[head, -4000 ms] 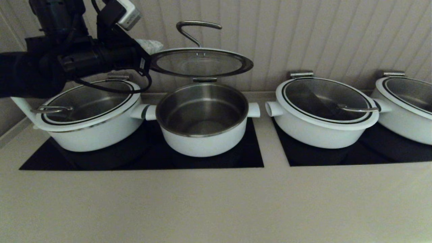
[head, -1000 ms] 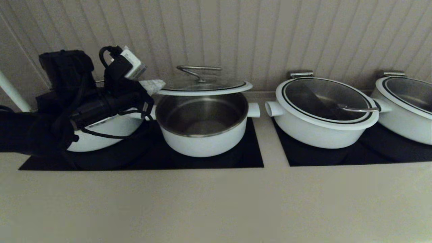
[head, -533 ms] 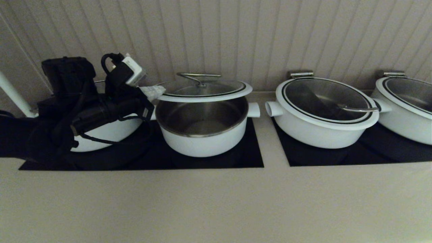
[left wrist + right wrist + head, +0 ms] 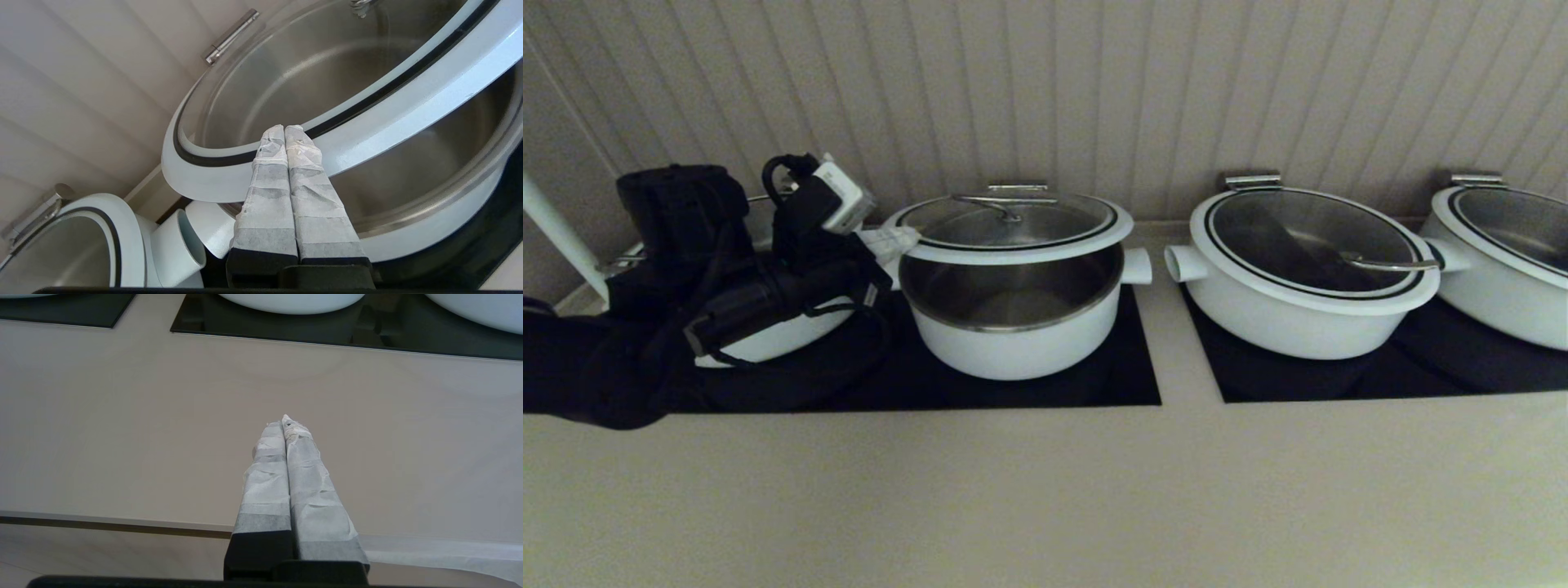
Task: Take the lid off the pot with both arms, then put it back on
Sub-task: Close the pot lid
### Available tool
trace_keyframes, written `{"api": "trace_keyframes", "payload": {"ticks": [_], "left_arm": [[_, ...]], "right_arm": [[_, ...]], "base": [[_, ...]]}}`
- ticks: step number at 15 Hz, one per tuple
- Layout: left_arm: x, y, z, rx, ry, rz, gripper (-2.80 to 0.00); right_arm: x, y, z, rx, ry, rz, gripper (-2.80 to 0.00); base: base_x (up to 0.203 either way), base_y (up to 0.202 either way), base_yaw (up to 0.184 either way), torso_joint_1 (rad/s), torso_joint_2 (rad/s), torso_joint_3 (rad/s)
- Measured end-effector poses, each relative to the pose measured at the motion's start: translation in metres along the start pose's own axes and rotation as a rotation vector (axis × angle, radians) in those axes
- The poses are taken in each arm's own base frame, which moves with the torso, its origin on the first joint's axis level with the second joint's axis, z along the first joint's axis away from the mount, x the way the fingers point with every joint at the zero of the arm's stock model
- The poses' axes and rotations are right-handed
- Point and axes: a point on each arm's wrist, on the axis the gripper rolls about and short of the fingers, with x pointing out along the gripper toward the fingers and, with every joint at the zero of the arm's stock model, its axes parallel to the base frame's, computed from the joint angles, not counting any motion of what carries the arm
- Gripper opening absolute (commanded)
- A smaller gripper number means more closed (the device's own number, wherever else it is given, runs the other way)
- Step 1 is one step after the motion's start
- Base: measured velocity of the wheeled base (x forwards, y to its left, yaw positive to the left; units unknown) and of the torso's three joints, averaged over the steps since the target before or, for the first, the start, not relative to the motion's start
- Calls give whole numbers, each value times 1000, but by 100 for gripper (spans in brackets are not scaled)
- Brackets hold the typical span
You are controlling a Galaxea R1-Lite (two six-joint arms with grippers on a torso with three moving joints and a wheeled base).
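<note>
The lid point(image 4: 1013, 224) hangs tilted over the pot point(image 4: 1013, 343). Its far edge is low by the steel hinge and its near edge is raised, so a gap shows the steel inside. My left gripper point(image 4: 894, 239) is at the lid's left rim, fingers pressed together. In the left wrist view the shut gripper point(image 4: 284, 128) lies against the white rim of the lid point(image 4: 388, 106), tips at the black ring, above the pot point(image 4: 429, 237). Nothing is between the fingers. My right gripper point(image 4: 284, 420) is shut and empty over the bare counter, out of the head view.
A wide lidded pot point(image 4: 784, 331) sits behind my left arm, its side handle point(image 4: 179, 249) close to the deep pot. Two more wide pots point(image 4: 1307, 269) point(image 4: 1503, 261) stand to the right on a black cooktop point(image 4: 1339, 380). A ribbed wall runs behind; the beige counter point(image 4: 1045, 490) lies in front.
The lid has come down from well above the pot to just over its rim. My left arm has lowered with it.
</note>
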Motion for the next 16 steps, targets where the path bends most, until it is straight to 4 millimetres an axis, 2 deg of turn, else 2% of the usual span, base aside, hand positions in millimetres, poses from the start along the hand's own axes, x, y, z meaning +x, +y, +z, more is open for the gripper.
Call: {"api": "trace_keyframes", "payload": {"ticks": [8,12,16], "left_arm": [[3,-3,-7,-11,20,-14,-280],[11,-2,-11,9,-25,12,-280],[20,-6,-23,7,-11,2,-280]], "right_arm": [[0,0,0,0,0,0,-280],[0,0,0,0,0,0,-280],[0,0,0,0,-1,0,-280]], "base": [[0,0,0,0,0,0],[0,0,0,0,0,0],[0,0,0,0,0,0]]}}
